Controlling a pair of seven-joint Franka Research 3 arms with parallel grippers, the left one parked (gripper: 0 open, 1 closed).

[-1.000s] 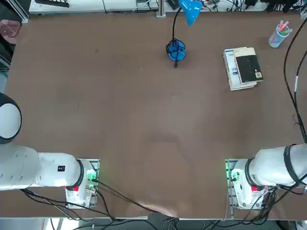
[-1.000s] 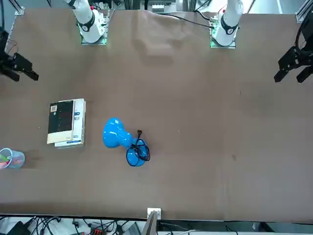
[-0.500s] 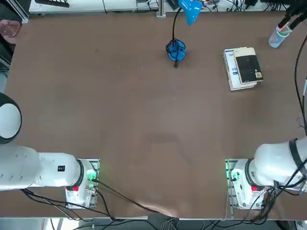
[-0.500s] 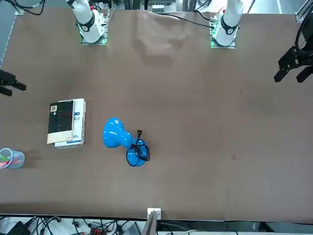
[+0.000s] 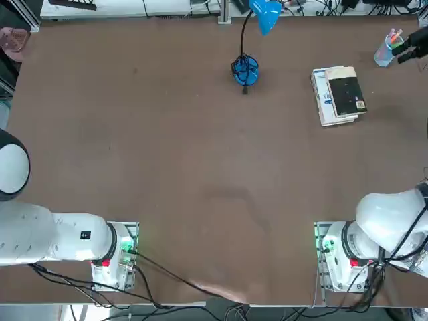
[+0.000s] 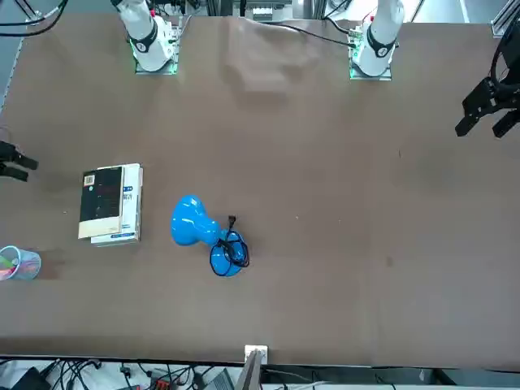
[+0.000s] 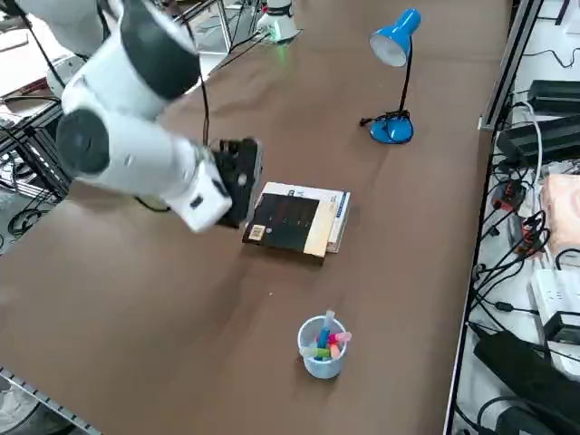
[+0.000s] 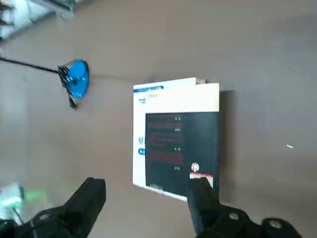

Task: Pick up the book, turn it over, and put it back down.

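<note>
Book (image 5: 339,95), black-and-cream, is lying flat on a white one at the table's far right in your top view, long axis running away from the bases. In the front view it is sitting beside the blue desk lamp (image 6: 207,234). In the side view your right gripper (image 7: 243,177) is hovering just beside it. In the wrist view, jaws are gaping wide, empty, probably lining up a grasp.
</note>
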